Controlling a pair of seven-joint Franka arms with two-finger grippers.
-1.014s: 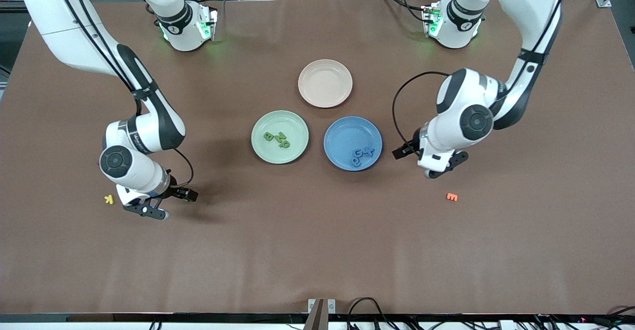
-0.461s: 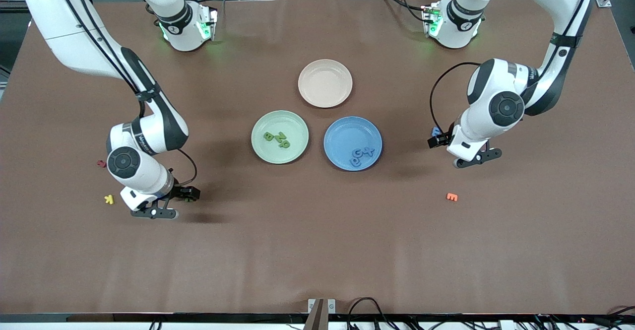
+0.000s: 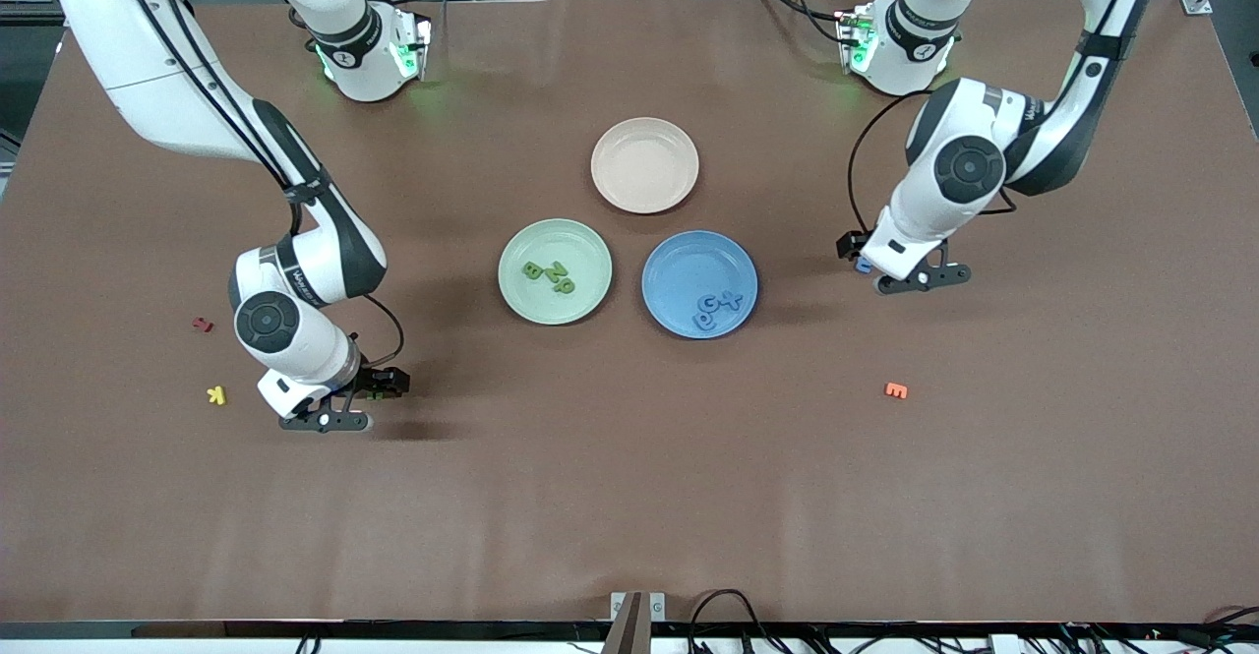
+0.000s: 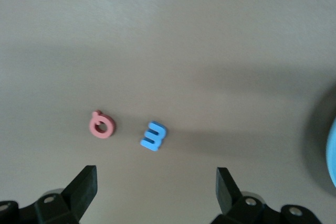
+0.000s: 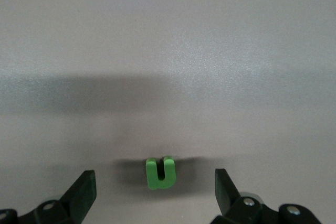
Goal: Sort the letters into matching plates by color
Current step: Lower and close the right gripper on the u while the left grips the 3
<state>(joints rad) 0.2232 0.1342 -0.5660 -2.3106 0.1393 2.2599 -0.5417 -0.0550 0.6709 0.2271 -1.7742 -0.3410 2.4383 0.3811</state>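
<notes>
the brown tabletop (image 3: 629, 497) is seen carrying three plates grouped at its middle. the beige-pink plate (image 3: 644, 164) is placed at 12 o'clock of the group, the green plate (image 3: 555, 270) at 8 o'clock and the blue plate (image 3: 699, 283) at 4 o'clock, the last two just beside each other.

three green letters (image 3: 550, 275) are found lying in the green plate. three blue letters (image 3: 718, 307) are found in the blue plate, toward its 4 o'clock rim.

the left end effector (image 3: 910, 275) is held over bare tabletop toward the left arm's end, at 3 o'clock of the blue plate, jaws spread wide and gripping nothing. in the left wrist view a blue letter e (image 4: 153, 136) is seen flat on the tabletop between the spread fingers, with a pink ring-shaped letter (image 4: 101, 126) just beside it, apart.

the right end effector (image 3: 334, 416) is held low toward the right arm's end, at 8 o'clock of the green plate, jaws spread wide and empty. a green letter u (image 5: 159, 172) is seen lying flat between its fingers, untouched.

an orange letter (image 3: 895, 390), a yellow letter (image 3: 216, 395) and a red letter (image 3: 203, 324) are noted loose on the tabletop.
</notes>
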